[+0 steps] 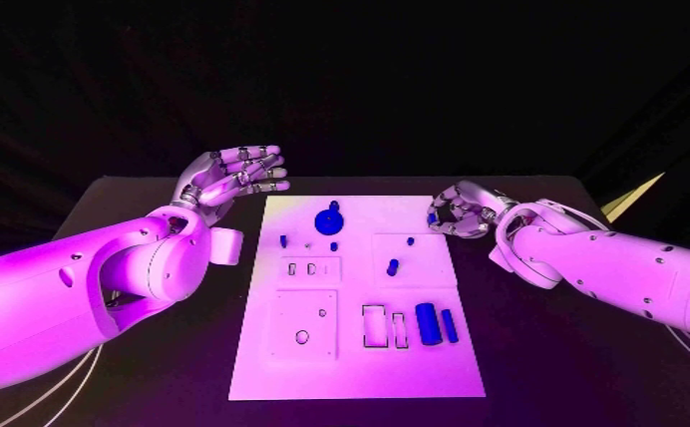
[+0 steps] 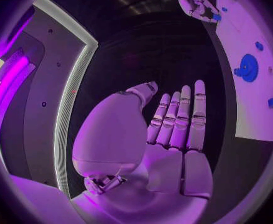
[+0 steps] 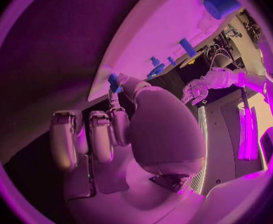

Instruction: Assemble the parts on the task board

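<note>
Pinched at the fingertips of the right hand [image 1: 463, 211] is a small blue part [image 1: 432, 216], held at the right edge of the task board [image 1: 357, 347], toward its far end. The board's inner field lies to that hand's left (the robot's own left), so the coming placement is judged to be an inward reach. A blue disc [image 1: 329, 220] is seen near the far middle of the board, and blue cylinders [image 1: 427, 323] lying flat toward the near right. The left hand [image 1: 230, 178] is raised off the surface beside the board's far left corner, fingers spread, nothing held. The right hand is plainly the nearer to the work.
</note>
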`<action>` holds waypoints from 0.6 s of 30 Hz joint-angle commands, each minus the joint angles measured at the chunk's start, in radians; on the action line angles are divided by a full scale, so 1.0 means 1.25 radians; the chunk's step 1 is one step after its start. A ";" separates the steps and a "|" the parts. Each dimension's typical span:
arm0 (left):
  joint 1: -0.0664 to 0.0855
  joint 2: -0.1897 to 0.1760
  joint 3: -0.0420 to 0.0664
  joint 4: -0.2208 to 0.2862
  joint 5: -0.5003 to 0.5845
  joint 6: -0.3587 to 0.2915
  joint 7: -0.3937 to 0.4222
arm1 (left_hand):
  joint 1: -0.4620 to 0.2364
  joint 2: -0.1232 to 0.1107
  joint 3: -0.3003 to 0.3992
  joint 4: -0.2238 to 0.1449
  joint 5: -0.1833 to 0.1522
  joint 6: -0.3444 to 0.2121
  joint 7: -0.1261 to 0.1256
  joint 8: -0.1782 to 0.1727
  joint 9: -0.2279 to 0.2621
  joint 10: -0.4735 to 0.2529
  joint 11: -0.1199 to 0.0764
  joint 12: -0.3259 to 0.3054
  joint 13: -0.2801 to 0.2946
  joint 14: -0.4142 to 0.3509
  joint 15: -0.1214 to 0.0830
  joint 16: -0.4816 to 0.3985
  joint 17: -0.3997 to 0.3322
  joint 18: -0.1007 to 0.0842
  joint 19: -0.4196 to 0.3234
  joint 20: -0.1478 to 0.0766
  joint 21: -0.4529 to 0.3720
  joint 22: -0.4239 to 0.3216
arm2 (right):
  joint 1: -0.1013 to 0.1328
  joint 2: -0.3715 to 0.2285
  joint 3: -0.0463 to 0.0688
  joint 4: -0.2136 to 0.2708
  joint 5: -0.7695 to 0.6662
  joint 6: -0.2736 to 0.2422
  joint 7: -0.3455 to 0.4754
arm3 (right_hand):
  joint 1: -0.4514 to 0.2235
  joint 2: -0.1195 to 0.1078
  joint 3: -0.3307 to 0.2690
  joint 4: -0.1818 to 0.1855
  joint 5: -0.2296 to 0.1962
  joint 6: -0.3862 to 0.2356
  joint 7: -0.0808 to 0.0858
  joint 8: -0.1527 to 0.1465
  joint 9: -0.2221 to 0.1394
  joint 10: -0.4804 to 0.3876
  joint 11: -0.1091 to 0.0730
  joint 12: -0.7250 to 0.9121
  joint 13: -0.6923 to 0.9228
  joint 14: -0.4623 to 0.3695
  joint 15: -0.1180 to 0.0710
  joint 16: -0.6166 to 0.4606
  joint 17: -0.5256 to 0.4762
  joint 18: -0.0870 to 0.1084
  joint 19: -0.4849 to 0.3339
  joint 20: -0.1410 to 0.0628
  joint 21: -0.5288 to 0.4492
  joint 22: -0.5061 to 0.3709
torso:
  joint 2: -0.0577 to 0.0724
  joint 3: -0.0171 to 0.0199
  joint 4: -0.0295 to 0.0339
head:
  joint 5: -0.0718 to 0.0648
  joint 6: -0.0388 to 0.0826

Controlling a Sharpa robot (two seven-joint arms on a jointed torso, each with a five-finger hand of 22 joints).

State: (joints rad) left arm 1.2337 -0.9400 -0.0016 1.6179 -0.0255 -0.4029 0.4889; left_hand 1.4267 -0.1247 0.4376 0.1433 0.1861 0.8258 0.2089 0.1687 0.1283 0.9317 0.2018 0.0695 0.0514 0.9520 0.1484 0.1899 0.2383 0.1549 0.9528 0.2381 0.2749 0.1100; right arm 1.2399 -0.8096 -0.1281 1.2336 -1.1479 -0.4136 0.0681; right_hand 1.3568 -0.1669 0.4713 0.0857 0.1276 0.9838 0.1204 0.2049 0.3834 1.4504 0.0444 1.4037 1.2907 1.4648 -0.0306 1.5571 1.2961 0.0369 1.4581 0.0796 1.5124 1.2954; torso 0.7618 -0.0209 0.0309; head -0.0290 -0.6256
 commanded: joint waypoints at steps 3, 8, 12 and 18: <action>0.000 0.001 0.001 0.001 0.000 0.003 0.001 | -0.008 -0.009 0.004 -0.005 0.012 0.007 0.023 0.010 0.008 0.014 -0.006 -0.004 0.011 -0.006 -0.001 0.005 0.012 0.019 0.013 -0.003 0.017 0.015 | -0.001 -0.003 0.000 0.015 -0.006 -0.030 -0.012 | -0.011 0.043 0.049 -0.011 0.009 0.026 -0.008 0.042 0.030 0.004 -0.011 0.015 0.110 0.085 -0.006 0.011 0.220 -0.023 0.078 -0.008 0.021 0.203 | -0.001 -0.0004 0.0005 | -0.001 0.000; 0.000 0.000 0.000 0.001 0.000 0.002 0.000 | -0.008 -0.009 0.004 -0.005 0.012 0.007 0.023 0.010 0.008 0.014 -0.006 -0.004 0.011 -0.006 -0.001 0.005 0.012 0.019 0.013 -0.003 0.017 0.015 | 0.007 -0.015 0.001 0.071 -0.014 -0.066 -0.046 | -0.015 0.041 0.050 -0.011 0.009 0.024 -0.007 0.043 0.031 0.003 -0.010 0.013 0.109 0.085 -0.005 0.011 0.220 -0.023 0.079 -0.008 0.023 0.204 | -0.002 -0.0003 -0.0022 | 0.001 0.002; 0.000 0.000 0.000 -0.001 0.000 0.002 0.000 | -0.008 -0.009 0.004 -0.005 0.012 0.007 0.023 0.010 0.008 0.014 -0.006 -0.004 0.011 -0.006 -0.001 0.005 0.012 0.019 0.013 -0.003 0.017 0.015 | 0.021 -0.020 0.002 0.130 -0.032 -0.095 -0.090 | -0.019 0.042 0.052 -0.010 0.009 0.022 -0.006 0.045 0.032 0.002 -0.010 0.012 0.108 0.085 -0.004 0.011 0.220 -0.025 0.081 -0.008 0.028 0.207 | -0.001 -0.0005 -0.0027 | 0.001 0.005; 0.000 0.009 -0.001 -0.012 0.000 0.004 -0.002 | -0.008 -0.008 0.005 -0.005 0.012 0.007 0.023 0.010 0.008 0.014 -0.006 -0.004 0.011 -0.006 0.000 0.005 0.014 0.019 0.012 -0.003 0.018 0.016 | 0.031 0.002 0.002 0.217 -0.076 -0.129 -0.176 | -0.022 0.044 0.054 -0.010 0.009 0.020 -0.005 0.046 0.034 0.000 -0.009 0.009 0.106 0.085 -0.004 0.011 0.220 -0.025 0.082 -0.008 0.030 0.209 | -0.009 -0.0018 -0.0052 | 0.005 0.002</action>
State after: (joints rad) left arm 1.2335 -0.9325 -0.0030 1.6046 -0.0254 -0.4025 0.4863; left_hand 1.4267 -0.1246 0.4376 0.1433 0.1861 0.8258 0.2089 0.1687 0.1283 0.9317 0.2018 0.0695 0.0514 0.9520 0.1484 0.1898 0.2390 0.1549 0.9528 0.2381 0.2829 0.1101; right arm 1.2776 -0.8154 -0.1254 1.4870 -1.2267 -0.5648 -0.1302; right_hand 1.3410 -0.1512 0.4713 0.0856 0.1274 0.9839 0.1202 0.2049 0.3833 1.4504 0.0444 1.4036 1.2908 1.4648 -0.0306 1.5572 1.2961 0.0365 1.4611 0.0766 1.5245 1.2954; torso 0.7555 -0.0226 0.0258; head -0.0241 -0.6215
